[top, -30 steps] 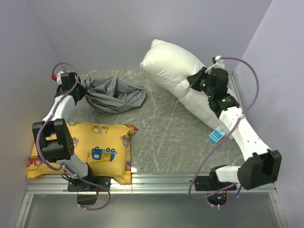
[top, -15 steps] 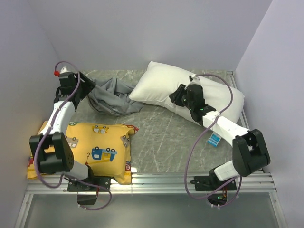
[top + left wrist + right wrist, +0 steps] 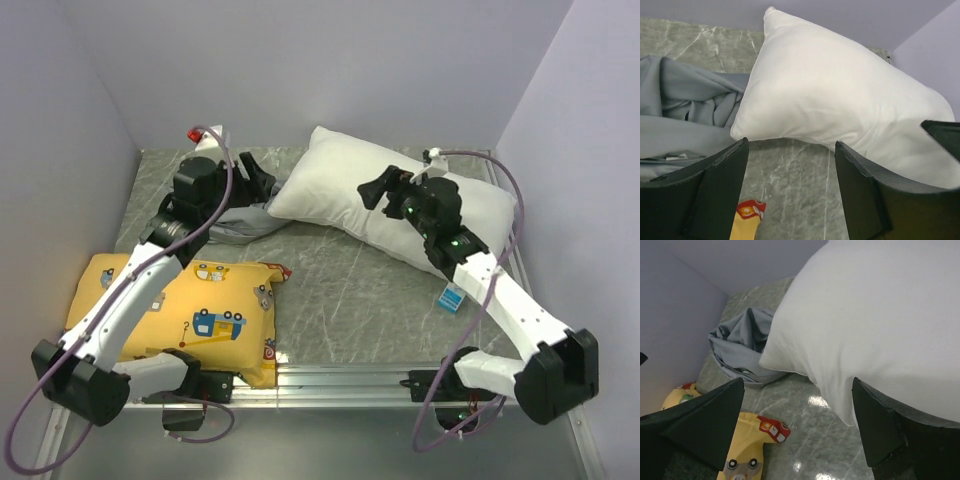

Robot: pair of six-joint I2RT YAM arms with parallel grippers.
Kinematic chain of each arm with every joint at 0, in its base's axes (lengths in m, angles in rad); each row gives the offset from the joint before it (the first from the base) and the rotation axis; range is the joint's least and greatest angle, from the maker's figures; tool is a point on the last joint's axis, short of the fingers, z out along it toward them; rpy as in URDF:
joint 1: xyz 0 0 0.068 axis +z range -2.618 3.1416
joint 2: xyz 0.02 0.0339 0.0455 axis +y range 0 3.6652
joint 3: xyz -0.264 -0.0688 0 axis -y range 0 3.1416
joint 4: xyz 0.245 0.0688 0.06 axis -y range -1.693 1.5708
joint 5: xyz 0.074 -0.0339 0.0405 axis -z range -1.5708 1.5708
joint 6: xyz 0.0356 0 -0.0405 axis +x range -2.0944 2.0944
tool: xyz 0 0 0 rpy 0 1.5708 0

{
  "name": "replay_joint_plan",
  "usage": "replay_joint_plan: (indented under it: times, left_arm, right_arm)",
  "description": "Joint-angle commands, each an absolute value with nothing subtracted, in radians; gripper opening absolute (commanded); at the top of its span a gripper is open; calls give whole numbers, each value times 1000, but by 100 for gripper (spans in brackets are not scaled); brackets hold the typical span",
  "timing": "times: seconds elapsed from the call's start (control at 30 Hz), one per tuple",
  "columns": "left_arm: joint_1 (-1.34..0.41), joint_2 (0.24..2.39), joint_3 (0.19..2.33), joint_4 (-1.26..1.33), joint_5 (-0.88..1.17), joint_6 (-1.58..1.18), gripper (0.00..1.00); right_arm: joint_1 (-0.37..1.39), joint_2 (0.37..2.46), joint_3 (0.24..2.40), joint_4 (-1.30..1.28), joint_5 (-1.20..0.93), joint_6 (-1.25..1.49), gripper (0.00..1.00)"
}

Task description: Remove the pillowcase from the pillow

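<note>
From above, the pillow (image 3: 330, 190) lies bare on the counter (image 3: 340, 300) at the back right. Its long axis runs from the back-left corner toward the right edge, and its blue tag (image 3: 453, 297) sits at the near right. The pillowcase (image 3: 238, 225) is a crumpled heap at the back left, touching the pillow's left corner and partly hidden under the left arm. The left tool (image 3: 262, 178) hangs over that heap and is the nearer one to it. The right tool (image 3: 378, 190) hovers above the pillow's middle. The cushion (image 3: 210, 310) lies near left, apart from both.

In the left wrist view, the left tool (image 3: 790, 190) is released and grips nothing. The pillowcase (image 3: 685, 110) lies to its left, the pillow (image 3: 840, 95) ahead and to the right.

In the right wrist view, the right tool (image 3: 797, 425) is likewise spread and empty. The pillow (image 3: 880, 325) fills the right, the pillowcase (image 3: 740, 347) lies beyond its corner, and the cushion (image 3: 750, 450) is below.

The cover looks fully off, so little seems left to do; nothing blocks either arm.
</note>
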State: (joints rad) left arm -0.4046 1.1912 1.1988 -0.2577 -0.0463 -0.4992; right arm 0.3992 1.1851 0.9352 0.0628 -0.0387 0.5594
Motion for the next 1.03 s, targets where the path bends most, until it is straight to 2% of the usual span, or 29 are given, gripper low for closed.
replay_joint_plan:
  times: [0.0,0.1,0.13,0.17,0.37,1.0]
  left_arm:
    - [-408,1100,1144,-255,-54,-453,75]
    - [-410,1059,1124,-270,-9,-446,79]
    - [-410,1051,1121,-278,12,-440,93]
    - [-410,1046,1109,-290,34,-431,99]
    - [-410,980,1019,-250,31,-433,99]
    - [-410,913,996,-209,40,-436,100]
  right_arm:
    - [377,1065,924,8,-34,525,95]
    - [370,977,893,-63,-3,503,96]
    - [368,933,884,-72,-2,494,96]
    - [365,911,873,-81,26,488,96]
    - [361,798,804,-114,69,466,100]
    - [360,812,793,-123,37,445,100]
